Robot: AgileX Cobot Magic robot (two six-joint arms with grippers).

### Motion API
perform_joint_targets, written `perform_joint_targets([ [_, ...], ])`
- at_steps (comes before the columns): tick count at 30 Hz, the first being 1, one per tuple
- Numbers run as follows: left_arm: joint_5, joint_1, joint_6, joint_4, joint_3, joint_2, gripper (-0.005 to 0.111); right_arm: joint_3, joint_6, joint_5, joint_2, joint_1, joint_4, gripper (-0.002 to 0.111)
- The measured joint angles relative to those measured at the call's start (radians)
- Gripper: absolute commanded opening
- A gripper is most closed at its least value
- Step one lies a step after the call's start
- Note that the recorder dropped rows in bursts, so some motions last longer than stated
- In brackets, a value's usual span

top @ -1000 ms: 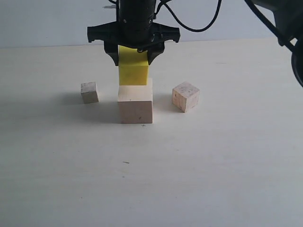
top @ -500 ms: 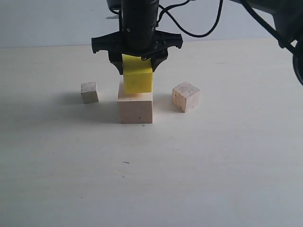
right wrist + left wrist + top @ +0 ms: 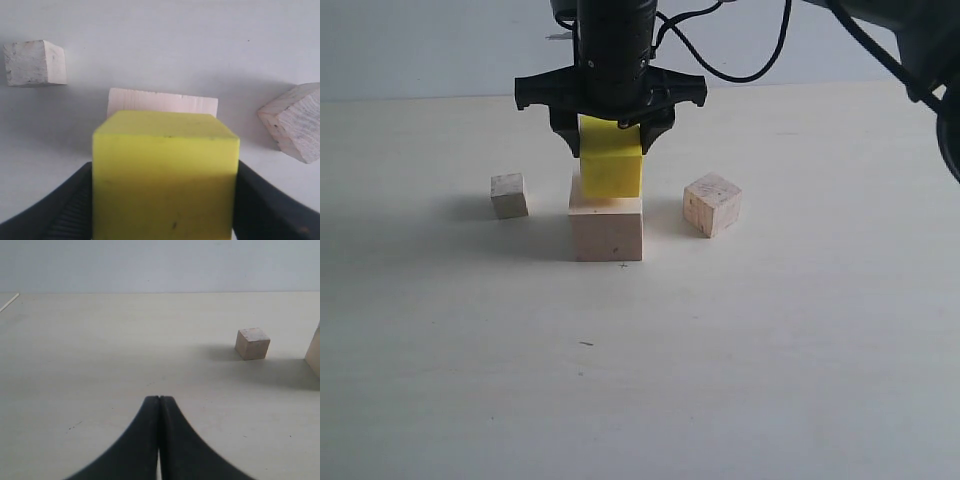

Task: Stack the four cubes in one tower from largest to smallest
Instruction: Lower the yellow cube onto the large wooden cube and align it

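The yellow cube [image 3: 611,165] hangs just above the large pale wood cube [image 3: 606,228] at the table's middle, held between the black fingers of my right gripper [image 3: 611,138], which comes down from above. In the right wrist view the yellow cube [image 3: 165,175] fills the space between both fingers, with the large cube's top [image 3: 162,102] just beyond it. The tiny wood cube [image 3: 508,195] sits to the left and the medium wood cube [image 3: 711,204] to the right, both on the table. My left gripper [image 3: 159,399] is shut and empty, low over the table, with the tiny cube [image 3: 252,343] ahead of it.
The pale table [image 3: 640,380] stretches wide in front of the cubes. Black cables [image 3: 720,55] hang behind the right arm, and dark arm parts [image 3: 930,60] show at the upper right. A pale wall lies behind the table's far edge.
My right gripper has lowered the yellow cube closer to the large wood cube's top. Over the last half second nothing moves. The other cubes stay put.
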Motion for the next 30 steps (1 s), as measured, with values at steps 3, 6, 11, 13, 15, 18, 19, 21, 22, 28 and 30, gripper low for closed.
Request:
perform_joint_targets([
  [3, 0.000, 0.000, 0.000, 0.000, 0.000, 0.000, 0.000, 0.000, 0.000, 0.000, 0.000, 0.000, 0.000, 0.000],
  [6, 0.000, 0.000, 0.000, 0.000, 0.000, 0.000, 0.000, 0.000, 0.000, 0.000, 0.000, 0.000, 0.002, 0.000],
  [11, 0.000, 0.000, 0.000, 0.000, 0.000, 0.000, 0.000, 0.000, 0.000, 0.000, 0.000, -0.002, 0.002, 0.000],
  [13, 0.000, 0.000, 0.000, 0.000, 0.000, 0.000, 0.000, 0.000, 0.000, -0.003, 0.000, -0.002, 0.002, 0.000],
  [15, 0.000, 0.000, 0.000, 0.000, 0.000, 0.000, 0.000, 0.000, 0.000, -0.010, 0.000, -0.002, 0.002, 0.000],
  [18, 0.000, 0.000, 0.000, 0.000, 0.000, 0.000, 0.000, 0.000, 0.000, -0.019, 0.000, -0.002, 0.002, 0.000],
  [19, 0.000, 0.000, 0.000, 0.000, 0.000, 0.000, 0.000, 0.000, 0.000, -0.023, 0.001, -0.002, 0.002, 0.000],
  [21, 0.000, 0.000, 0.000, 0.000, 0.000, 0.000, 0.000, 0.000, 0.000, -0.027, 0.002, -0.002, 0.002, 0.000],
  [22, 0.000, 0.000, 0.000, 0.000, 0.000, 0.000, 0.000, 0.000, 0.000, -0.027, 0.005, -0.002, 0.002, 0.000],
  [28, 0.000, 0.000, 0.000, 0.000, 0.000, 0.000, 0.000, 0.000, -0.023, -0.028, 0.034, -0.002, 0.033, 0.000],
  [30, 0.000, 0.000, 0.000, 0.000, 0.000, 0.000, 0.000, 0.000, -0.025, -0.028, 0.034, -0.002, 0.035, 0.002],
])
